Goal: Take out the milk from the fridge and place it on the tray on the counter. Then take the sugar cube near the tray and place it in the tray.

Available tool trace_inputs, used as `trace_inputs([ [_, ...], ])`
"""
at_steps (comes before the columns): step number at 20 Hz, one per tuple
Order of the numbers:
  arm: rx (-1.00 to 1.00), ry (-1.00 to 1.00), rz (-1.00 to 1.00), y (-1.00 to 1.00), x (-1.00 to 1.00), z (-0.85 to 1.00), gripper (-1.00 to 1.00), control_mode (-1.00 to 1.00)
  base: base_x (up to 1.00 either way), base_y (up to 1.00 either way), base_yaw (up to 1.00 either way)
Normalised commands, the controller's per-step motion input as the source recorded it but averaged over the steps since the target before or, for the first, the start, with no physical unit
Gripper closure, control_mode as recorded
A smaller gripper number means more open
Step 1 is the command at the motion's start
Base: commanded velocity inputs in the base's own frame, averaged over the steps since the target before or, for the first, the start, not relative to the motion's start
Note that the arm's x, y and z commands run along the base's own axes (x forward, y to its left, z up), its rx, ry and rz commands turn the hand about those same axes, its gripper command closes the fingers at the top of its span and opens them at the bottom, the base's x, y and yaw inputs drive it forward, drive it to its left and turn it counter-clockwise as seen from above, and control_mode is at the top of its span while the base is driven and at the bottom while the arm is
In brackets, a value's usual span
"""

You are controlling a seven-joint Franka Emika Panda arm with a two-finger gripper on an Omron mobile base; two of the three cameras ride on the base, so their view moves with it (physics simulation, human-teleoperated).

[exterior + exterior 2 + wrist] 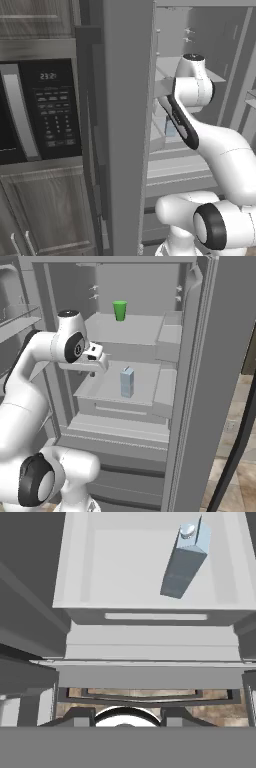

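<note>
You have the fridge [145, 286] standing open in front of you, its grey shelves and lower drawers in plain sight. The milk [127, 382] stands upright on the middle shelf [107, 385], roughly midway across it and a little back from the front edge, with bare shelf all round it and nothing touching it. From the hand view you look down on the same carton [185, 559] near the front edge of that shelf, a little right of its middle, its round cap showing on the gabled top. One shelf higher, a small green cup [119, 310] stands near the middle, well apart from the milk. Your pincer [93, 372] hangs at the end of the wrist near the front left corner of the middle shelf, above the shelf surface and left of the milk, apart from it and holding nothing. I cannot tell from these views how far its jaws stand apart: in the right base view the fingers are tucked under the hand, and in the hand view only the dark tips [80, 717] show at the bottom. In the left base view the arm reaches past the edge of the open door [127, 125], and a black-fronted microwave [40, 112] sits to the left of the fridge.
</note>
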Motion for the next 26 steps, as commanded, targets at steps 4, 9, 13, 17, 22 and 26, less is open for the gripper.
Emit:
trace_inputs([
  [4,0.0,0.0,0.0,0.0,-0.13,0.0,-1.0,-1.0,0.0,0.0,0.0],
  [9,0.0,-0.08,0.0,-0.02,-0.48,0.0,-1.0,-1.0,0.0,0.0,0.0],
  [13,0.0,-0.25,0.0,-0.15,-0.48,0.0,-1.0,-1.0,0.0,0.0,0.0],
  [17,0.0,-0.3,-0.03,-0.32,-0.15,0.0,-1.0,-1.0,0.0,0.0,0.0],
  [22,0.0,-0.21,-0.03,-0.5,0.0,0.0,-1.0,-1.0,0.0,0.0,0.0],
  [26,0.0,-0.11,-0.03,-0.45,0.03,0.0,-1.0,-1.0,0.0,0.0,0.0],
])
